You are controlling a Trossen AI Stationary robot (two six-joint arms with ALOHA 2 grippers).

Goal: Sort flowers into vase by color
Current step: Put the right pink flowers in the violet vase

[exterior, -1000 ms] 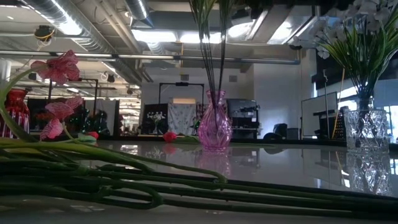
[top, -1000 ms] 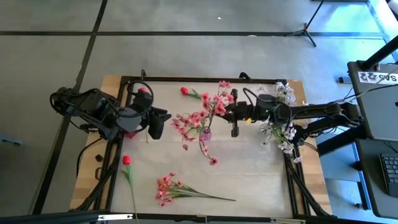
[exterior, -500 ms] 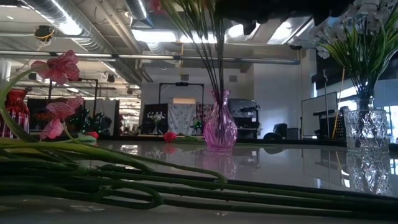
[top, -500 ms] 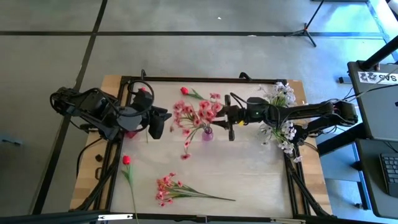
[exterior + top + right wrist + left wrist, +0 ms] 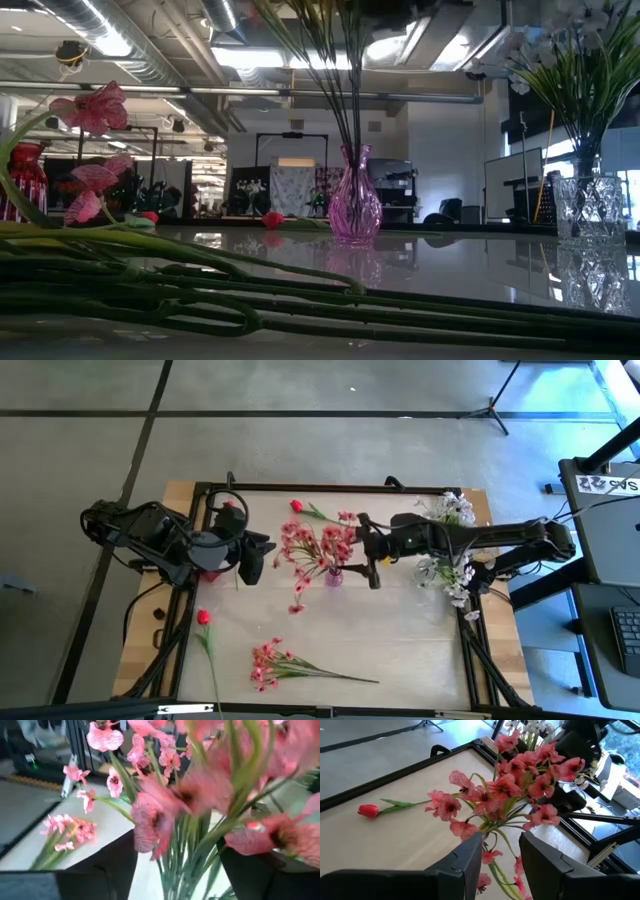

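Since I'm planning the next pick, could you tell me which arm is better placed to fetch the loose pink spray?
Probably left: the left gripper hangs free, while the right gripper is beside the pink vase. The pink spray lies left of centre.

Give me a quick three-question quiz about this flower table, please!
1. True or false: the pink vase holds flower stems.
2. Which spray lies loose at the table's near edge? A) pink spray B) white spray C) yellow spray
3. Which pincer is beside the pink bouquet from the white-flower side?

Key: 1. True. 2. A. 3. The right pincer; the left pincer waits on the other side.
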